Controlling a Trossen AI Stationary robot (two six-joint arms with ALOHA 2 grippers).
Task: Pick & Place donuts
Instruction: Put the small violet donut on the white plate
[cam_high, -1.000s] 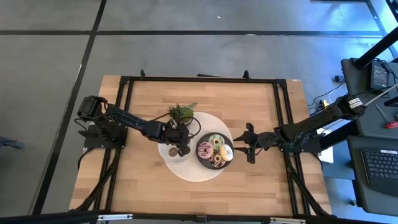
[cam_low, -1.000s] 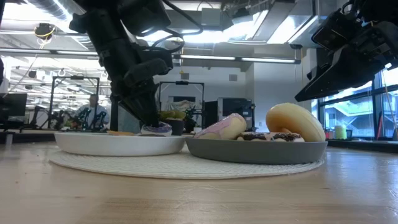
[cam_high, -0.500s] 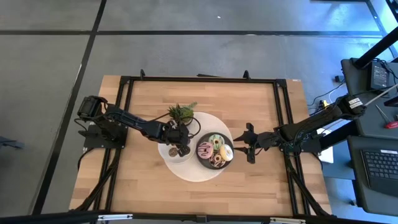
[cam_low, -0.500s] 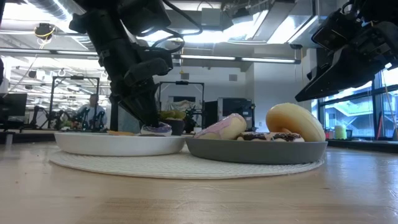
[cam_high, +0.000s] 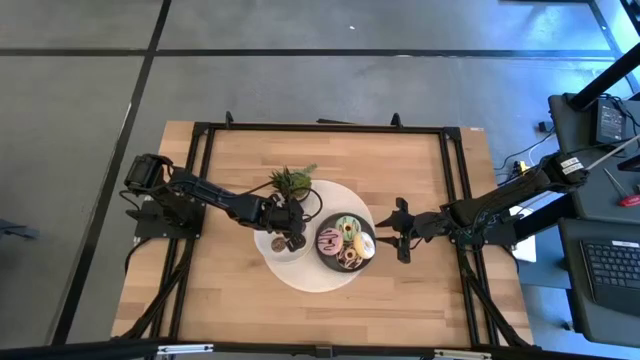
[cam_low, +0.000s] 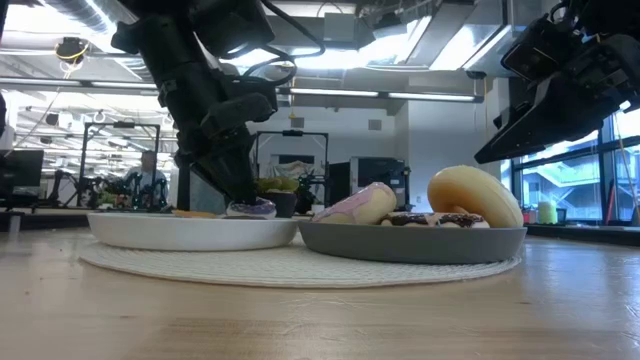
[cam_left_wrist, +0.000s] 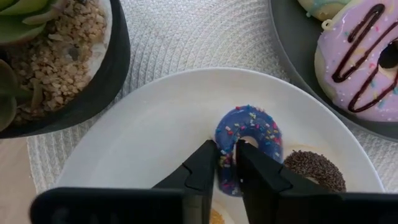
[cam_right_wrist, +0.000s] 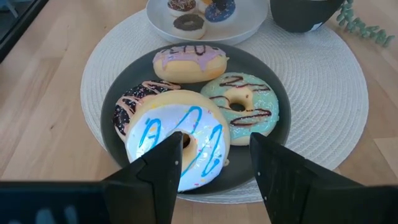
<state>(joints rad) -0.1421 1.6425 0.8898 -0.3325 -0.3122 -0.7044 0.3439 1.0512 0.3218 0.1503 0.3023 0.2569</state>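
A purple sprinkled mini donut lies on the white plate, beside a brown mini donut. My left gripper reaches down onto the plate and is shut on the purple donut; in the low view my left gripper stands at the plate. The dark grey plate holds pink, green, chocolate and white, blue-striped donuts. My right gripper hangs open above that plate's right side, touching nothing. My left gripper pinches the purple donut's ring wall on the side nearest it. One fingertip stands at the hole and the other outside the ring. The fingers slant down from the table's left. The donut lies flat on the white plate.
Both plates sit on a round white woven mat at the table's middle. A potted green plant in a dark pot stands close behind the white plate. Bare wood lies around the mat.
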